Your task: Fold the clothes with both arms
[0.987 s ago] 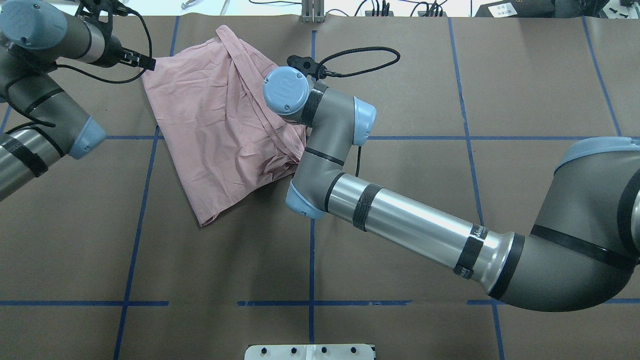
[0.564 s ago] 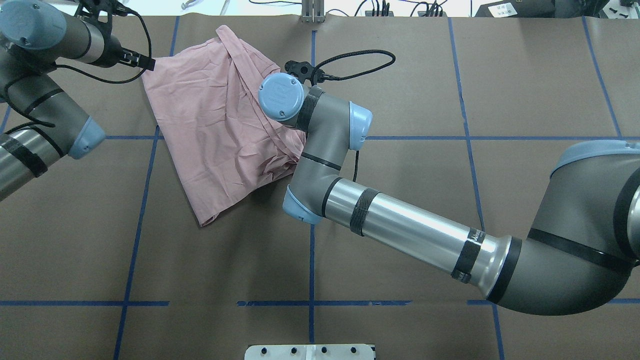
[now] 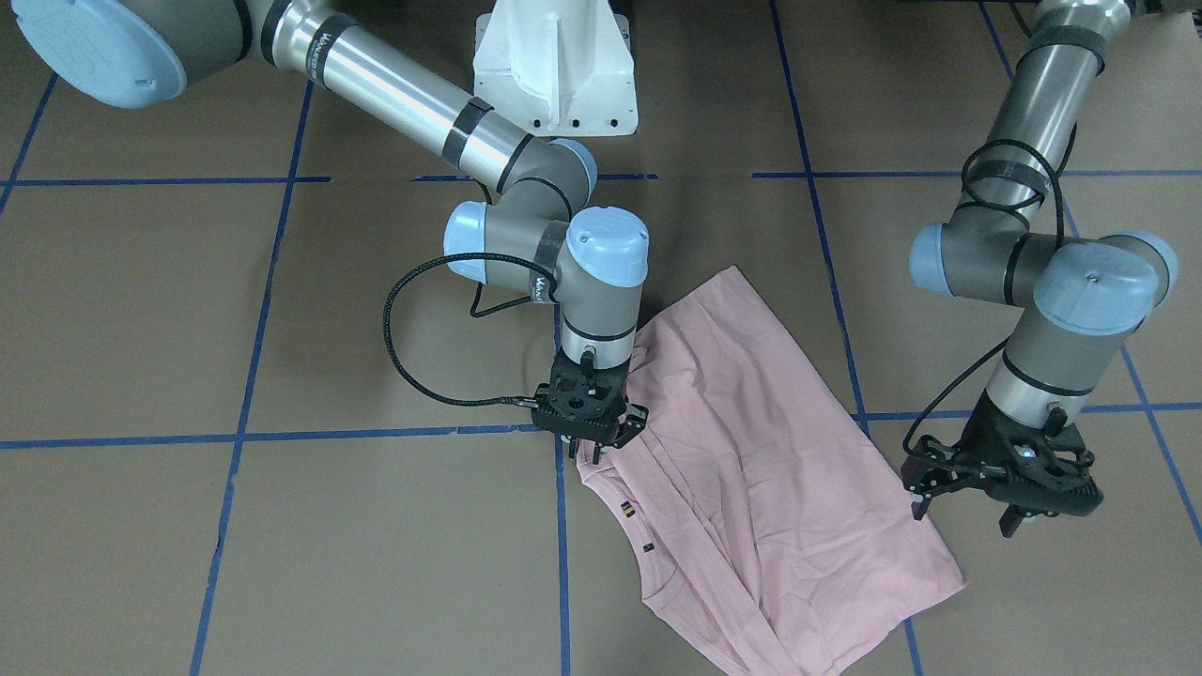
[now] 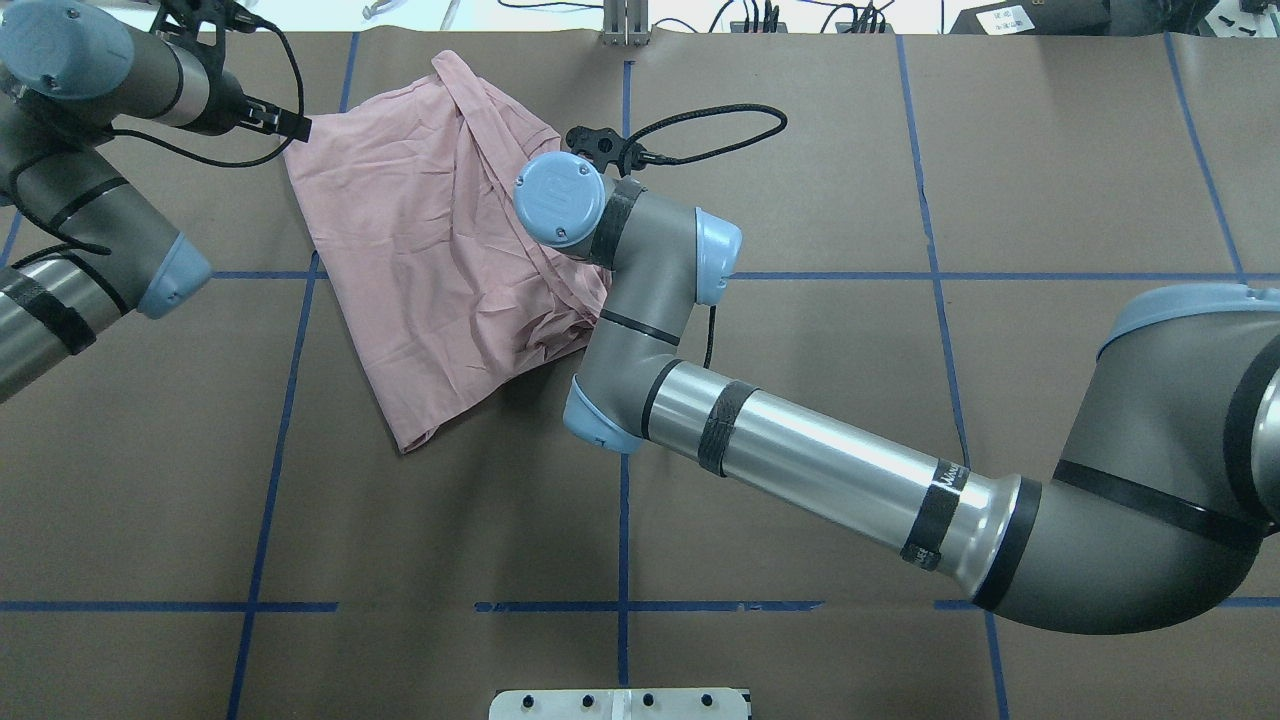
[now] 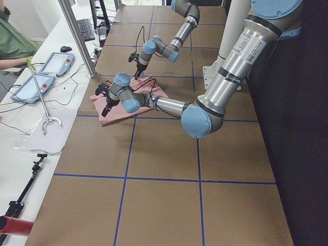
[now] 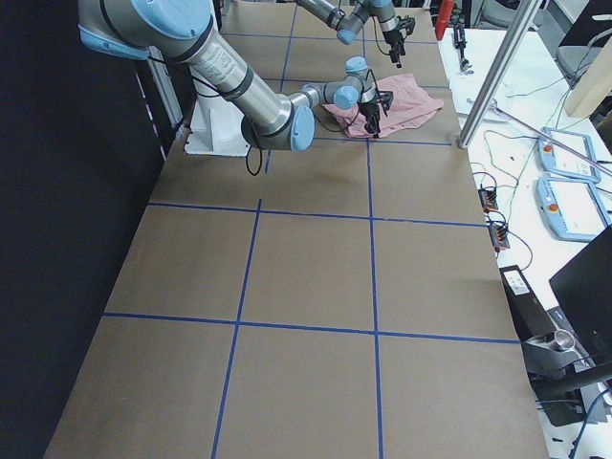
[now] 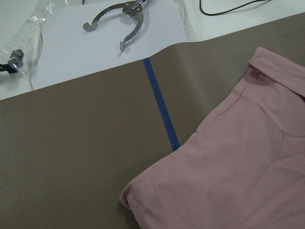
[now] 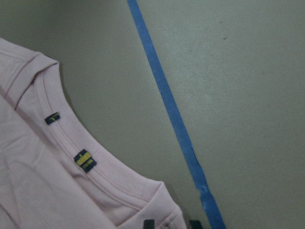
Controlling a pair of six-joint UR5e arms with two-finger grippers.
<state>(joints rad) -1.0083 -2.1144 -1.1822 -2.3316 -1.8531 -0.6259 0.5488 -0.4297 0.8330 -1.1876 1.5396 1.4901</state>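
Pink T-shirt (image 3: pixel 751 469) lies rumpled on the brown-paper table (image 3: pixel 282 545) in the front-facing view, between the two grippers. The right gripper (image 3: pixel 606 441) has its jaws partly apart, straddling the shirt's edge beside the collar (image 3: pixel 631 526). The left gripper (image 3: pixel 963 521) is spread wide, grasping nothing, just beside the opposite edge. In the right wrist view the collar lies just ahead of the fingertips (image 8: pixel 149 223), with blue tape (image 8: pixel 167 105) alongside. The left wrist view shows a shirt corner ahead and no jaws.

Overhead from behind, front opposite, two side views, wrist close-ups; T-shirt (image 4: pixel 430 260) shared
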